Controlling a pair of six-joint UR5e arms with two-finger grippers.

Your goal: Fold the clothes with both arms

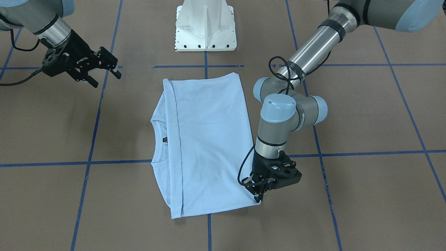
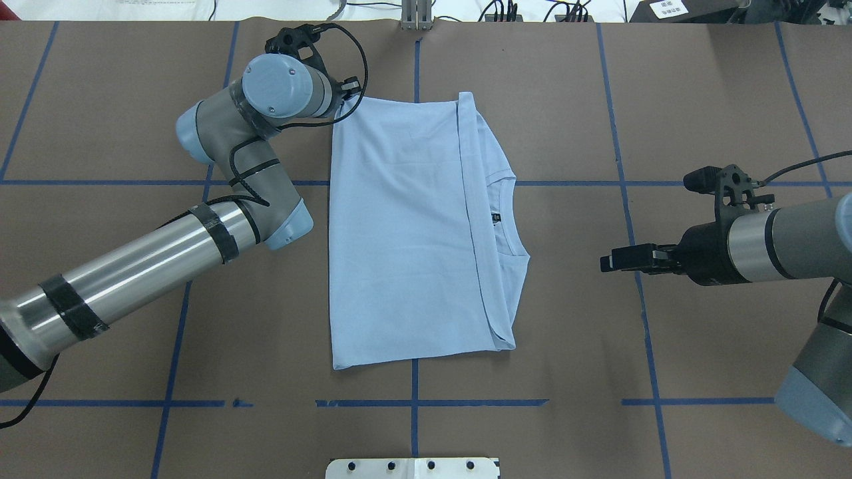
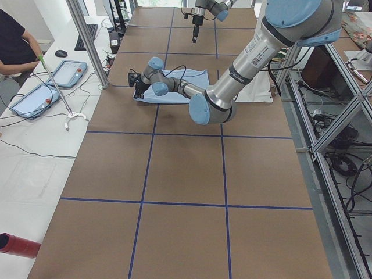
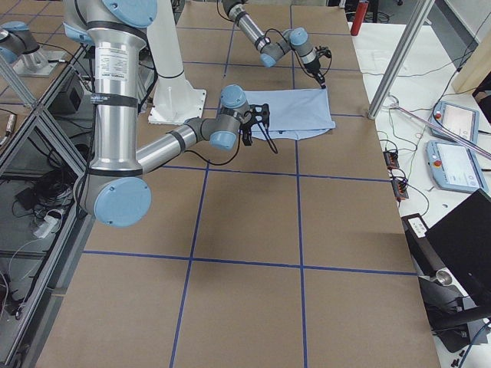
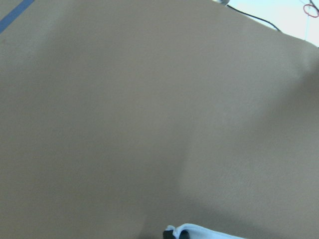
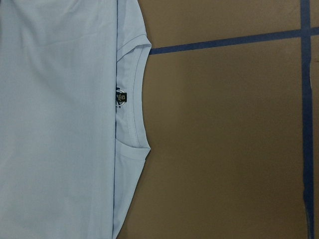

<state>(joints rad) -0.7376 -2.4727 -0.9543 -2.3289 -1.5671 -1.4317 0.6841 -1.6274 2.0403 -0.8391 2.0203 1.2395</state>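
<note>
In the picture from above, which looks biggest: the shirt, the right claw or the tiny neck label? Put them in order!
1. the shirt, biggest by far
2. the right claw
3. the neck label, smallest

The T-shirt (image 2: 399, 233) is laid flat at the middle of the bench (image 2: 100, 100), before the pedestal (image 1: 205, 28), with its collar (image 2: 516, 214) turned to the robot's right. The left tool (image 1: 258, 198) is set at its far left corner. The right tool (image 1: 106, 79) is held well apart, beyond the collar side.
</note>
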